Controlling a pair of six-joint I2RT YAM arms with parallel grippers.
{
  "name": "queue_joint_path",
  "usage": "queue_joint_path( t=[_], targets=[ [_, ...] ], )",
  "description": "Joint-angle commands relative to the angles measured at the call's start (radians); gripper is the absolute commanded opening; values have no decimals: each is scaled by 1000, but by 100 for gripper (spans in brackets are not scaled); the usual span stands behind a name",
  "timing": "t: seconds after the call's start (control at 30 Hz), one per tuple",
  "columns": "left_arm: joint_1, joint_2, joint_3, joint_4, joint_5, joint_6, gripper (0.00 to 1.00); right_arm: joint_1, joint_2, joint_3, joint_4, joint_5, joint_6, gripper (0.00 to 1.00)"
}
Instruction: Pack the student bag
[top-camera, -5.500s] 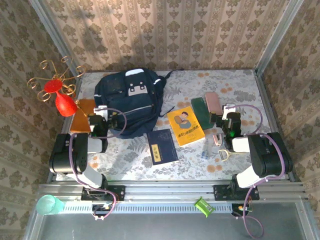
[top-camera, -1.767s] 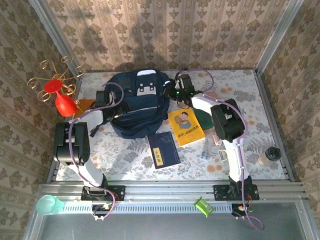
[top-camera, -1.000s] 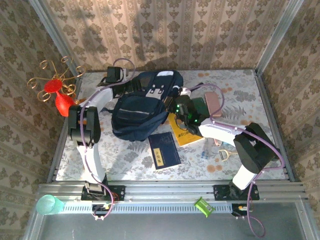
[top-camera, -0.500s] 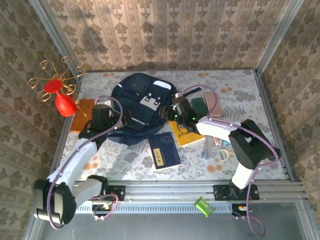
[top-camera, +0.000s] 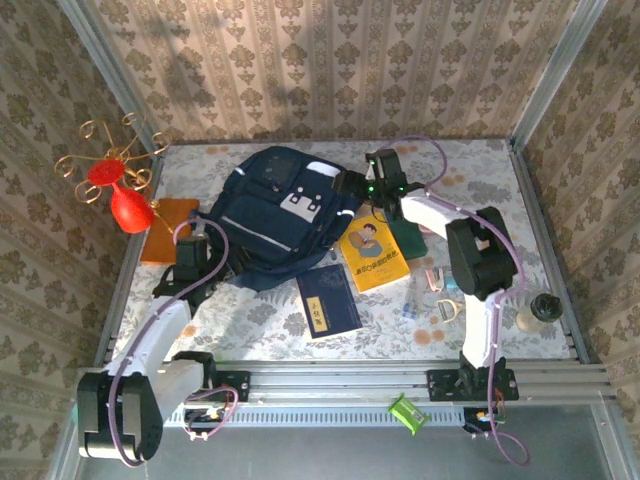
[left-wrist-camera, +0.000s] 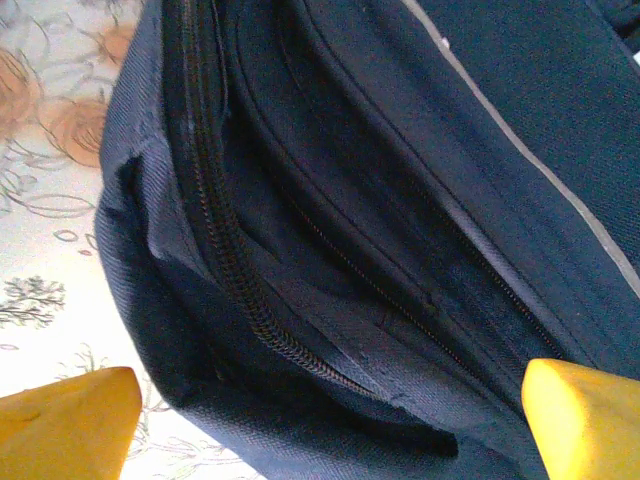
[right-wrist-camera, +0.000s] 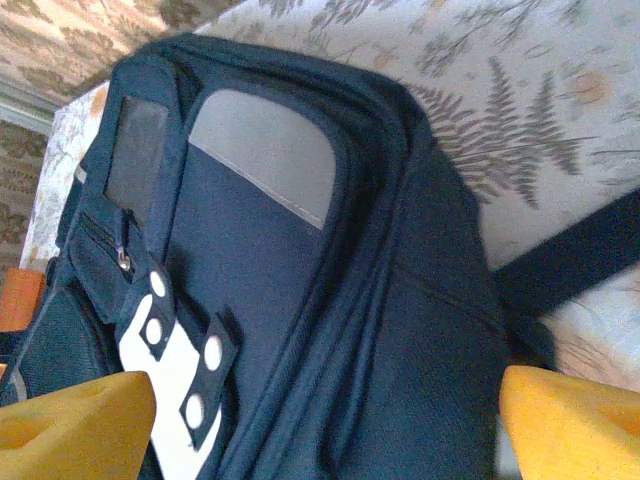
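The student bag (top-camera: 275, 215), dark navy with white-grey patches, lies tilted on the floral table at centre left. My left gripper (top-camera: 220, 263) is at its lower left edge. In the left wrist view this gripper (left-wrist-camera: 322, 425) is open, its yellow fingertips (left-wrist-camera: 60, 425) wide apart around the bag's (left-wrist-camera: 400, 200) zipped lower edge, gripping nothing. My right gripper (top-camera: 347, 186) is at the bag's upper right. In the right wrist view it (right-wrist-camera: 320, 425) is open over the bag's (right-wrist-camera: 280, 250) top seams, beside the grey patch and a dark strap (right-wrist-camera: 580, 260).
A yellow picture book (top-camera: 370, 255) and a small dark blue book (top-camera: 326, 298) lie just right of the bag. A green case (top-camera: 408, 225) lies under the right arm. An orange notebook (top-camera: 168, 228) and a red vase (top-camera: 128, 205) stand at the left. A peeler (top-camera: 446, 303) lies at right.
The right gripper has moved up from the yellow book to the bag's upper right corner. The left gripper has drawn back to the bag's lower left edge. The bag has barely shifted.
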Motion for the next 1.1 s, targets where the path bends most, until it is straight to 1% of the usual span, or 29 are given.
queue_joint_path(
  t=[0.0,0.1,0.2,0.23,0.27,0.3,0.37,0.43,0.57,0.63,0.73,0.8,0.9,1.03,1.07],
  targets=[
    [20,37,-23,82,98,-59,98,7,84,54,-55,-62,30,89],
    [19,81,-36,160,150,-104,95,6,92,44,-30,-27,39,86],
    [13,143,-32,244,196,-144,91,6,85,35,-2,-55,49,72],
    [8,168,-21,259,205,-145,90,6,81,30,9,-70,54,69],
    [6,188,-10,267,210,-144,89,4,76,28,3,-69,55,68],
    [0,205,3,271,212,-142,89,3,65,22,-10,-50,46,71],
    [-4,223,16,273,212,-137,88,-3,29,-11,-22,13,15,79],
    [-7,220,12,272,196,-134,88,-18,-2,-45,-28,51,-10,84],
    [-11,210,3,257,162,-114,88,-30,-5,-34,-86,80,-68,87],
    [-12,211,0,254,153,-108,88,-28,6,-35,-84,78,-69,87],
    [-12,218,0,255,147,-104,88,-30,43,-21,-81,50,-52,88],
    [-12,227,5,257,147,-100,88,-29,77,-2,-75,6,-35,86],
    [-15,249,22,256,157,-86,88,-30,103,12,-15,-95,-2,71],
    [-23,290,64,260,180,-82,87,-45,64,11,72,-214,77,34],
    [-27,297,74,267,184,-86,87,-49,32,-12,110,-238,110,29]
  ],
)
